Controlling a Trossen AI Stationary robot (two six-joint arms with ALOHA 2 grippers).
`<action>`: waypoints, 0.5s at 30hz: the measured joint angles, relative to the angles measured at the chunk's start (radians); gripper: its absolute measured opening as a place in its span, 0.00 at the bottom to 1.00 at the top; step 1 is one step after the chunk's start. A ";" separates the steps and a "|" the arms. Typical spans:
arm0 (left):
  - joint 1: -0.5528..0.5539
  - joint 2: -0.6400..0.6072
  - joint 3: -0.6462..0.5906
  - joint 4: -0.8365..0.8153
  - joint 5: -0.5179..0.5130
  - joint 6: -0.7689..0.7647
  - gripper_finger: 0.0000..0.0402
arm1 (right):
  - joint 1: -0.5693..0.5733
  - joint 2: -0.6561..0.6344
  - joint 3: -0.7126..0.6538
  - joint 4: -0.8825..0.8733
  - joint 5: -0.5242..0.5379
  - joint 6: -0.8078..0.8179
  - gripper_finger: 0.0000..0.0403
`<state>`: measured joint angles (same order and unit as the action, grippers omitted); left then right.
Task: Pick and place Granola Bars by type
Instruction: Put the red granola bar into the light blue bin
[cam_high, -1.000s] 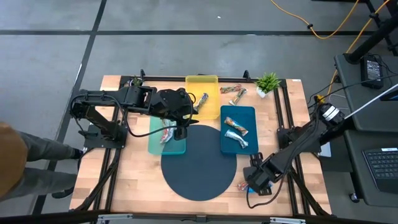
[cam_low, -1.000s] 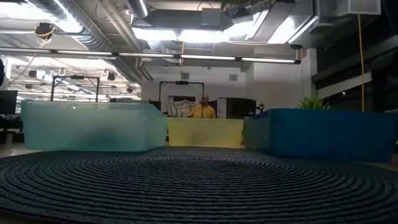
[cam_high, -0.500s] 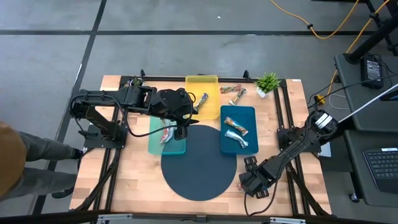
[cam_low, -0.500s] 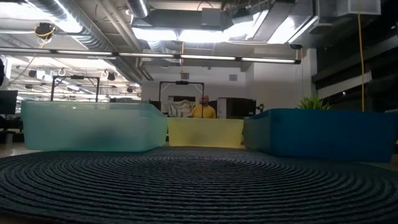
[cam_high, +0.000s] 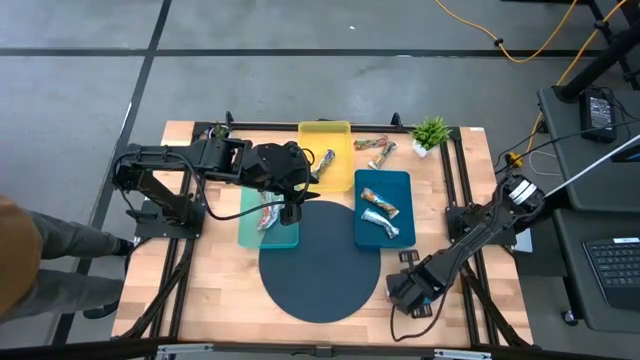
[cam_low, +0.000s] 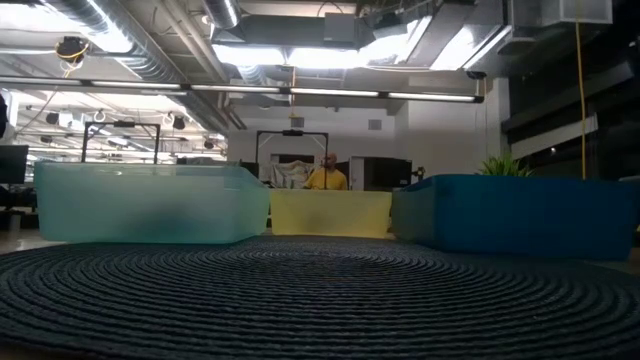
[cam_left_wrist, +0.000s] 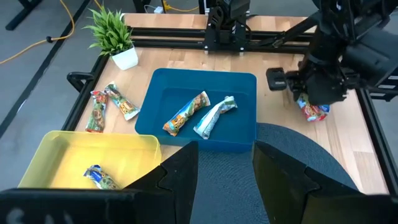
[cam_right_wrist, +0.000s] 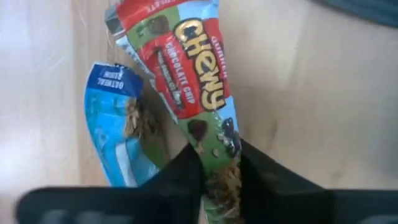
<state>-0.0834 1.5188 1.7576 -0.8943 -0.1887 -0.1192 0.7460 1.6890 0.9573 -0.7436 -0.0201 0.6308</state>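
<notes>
Beside the round mat, the right gripper (cam_right_wrist: 219, 180) was seen pinched on a red Chewy bar (cam_right_wrist: 186, 81), overlapping a blue bar (cam_right_wrist: 121, 124) on the table (cam_high: 215, 290); a straight lift was judged safest.

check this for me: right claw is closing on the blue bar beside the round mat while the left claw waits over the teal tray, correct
Not quite. The right claw is closing on the red bar, not the blue bar, which lies beside it; the right wrist view shows this. The rest holds: it is beside the round mat, and the left claw waits over the teal tray.
</notes>
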 joint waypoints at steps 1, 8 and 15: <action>0.000 0.000 0.000 0.000 0.000 0.000 0.36 | 0.000 -0.018 0.000 -0.017 0.009 0.022 0.15; 0.000 0.000 0.000 0.000 0.000 0.002 0.36 | 0.000 -0.239 0.017 -0.165 0.099 0.204 0.06; 0.000 0.000 0.000 0.000 -0.001 0.002 0.36 | 0.000 -0.466 0.091 -0.254 0.339 0.364 0.08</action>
<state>-0.0834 1.5188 1.7579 -0.8940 -0.1901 -0.1169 0.7456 1.2228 1.0479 -0.9971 0.3186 0.9946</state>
